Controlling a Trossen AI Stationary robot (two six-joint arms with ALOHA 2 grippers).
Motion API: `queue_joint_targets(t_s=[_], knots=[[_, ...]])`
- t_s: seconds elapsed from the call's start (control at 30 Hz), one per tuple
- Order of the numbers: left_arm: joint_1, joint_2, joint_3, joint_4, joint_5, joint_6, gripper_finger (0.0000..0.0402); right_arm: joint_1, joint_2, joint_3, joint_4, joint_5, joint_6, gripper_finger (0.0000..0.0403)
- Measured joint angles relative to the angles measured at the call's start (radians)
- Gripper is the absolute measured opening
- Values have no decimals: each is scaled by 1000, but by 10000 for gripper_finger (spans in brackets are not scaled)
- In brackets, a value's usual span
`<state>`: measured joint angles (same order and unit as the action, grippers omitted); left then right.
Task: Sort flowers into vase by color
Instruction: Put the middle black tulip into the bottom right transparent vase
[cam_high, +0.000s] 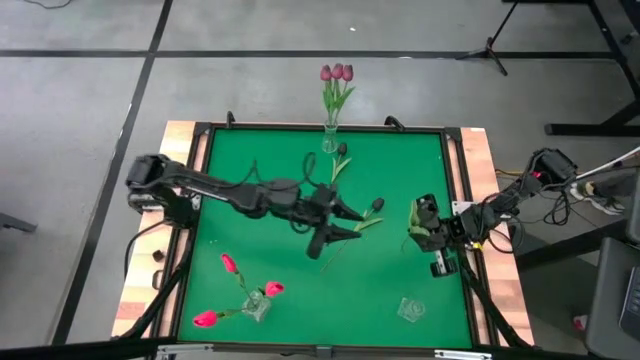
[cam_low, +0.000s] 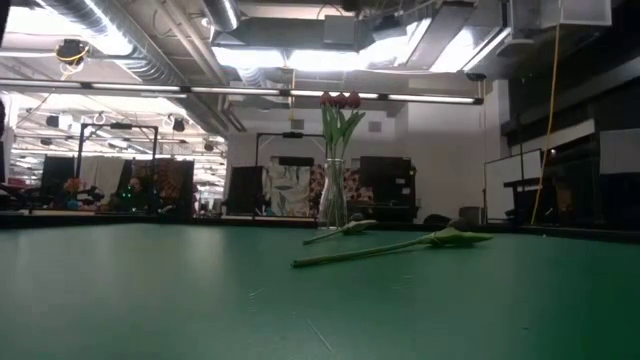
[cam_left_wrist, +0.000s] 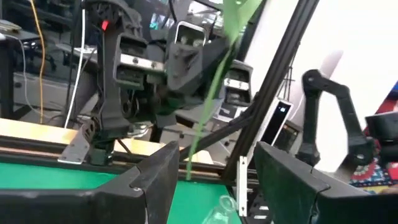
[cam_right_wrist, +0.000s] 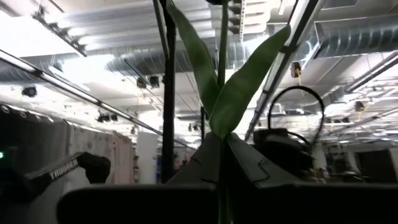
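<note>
Two dark-headed tulips lie flat on the green mat: one (cam_high: 377, 205) near the middle, one (cam_high: 343, 150) by the far vase (cam_high: 330, 140), which holds three mauve tulips (cam_low: 340, 100). A near-left vase (cam_high: 256, 306) holds pink tulips. My left gripper (cam_high: 345, 224) hovers open above the middle of the mat, level, pointing toward the right arm, its fingers (cam_left_wrist: 155, 180) apart. My right gripper (cam_high: 420, 232) near the right edge is shut on another flower (cam_right_wrist: 222, 68) with green leaves. That flower's head is dark. My right gripper pinches the flower's stem (cam_right_wrist: 222, 146) between its two fingers, just below where the leaves (cam_right_wrist: 239, 93) branch off. The stem and leaves stand up beyond the fingertips. In the left wrist view the stem's lower end (cam_left_wrist: 198, 130) hangs free below the gripper, lifted clear.
An empty glass vase (cam_high: 410, 310) stands near the mat's near right corner. A black frame (cam_high: 455, 200) edges the mat, with wooden table margins outside it. The near middle of the mat is bare.
</note>
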<state>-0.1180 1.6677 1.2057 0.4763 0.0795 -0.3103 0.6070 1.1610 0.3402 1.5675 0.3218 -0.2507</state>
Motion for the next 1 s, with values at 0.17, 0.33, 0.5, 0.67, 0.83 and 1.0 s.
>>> queue_joint_targets(t_s=[0.17,0.33,0.5,0.67,0.83,1.0], knots=[[22,106,100,6,61,1,205,-58,0,21,-29,-65,51,12],[18,179,183,4,115,10,205,-87,0,45,-70,-117,71,13],[10,198,204,22,88,52,205,-86,0,47,-79,-124,70,14],[10,198,205,43,76,59,205,-86,0,47,-87,-124,70,14],[10,198,205,52,76,64,205,-87,0,47,-92,-124,64,14],[10,229,205,103,72,69,205,-122,0,47,-100,-143,94,14]])
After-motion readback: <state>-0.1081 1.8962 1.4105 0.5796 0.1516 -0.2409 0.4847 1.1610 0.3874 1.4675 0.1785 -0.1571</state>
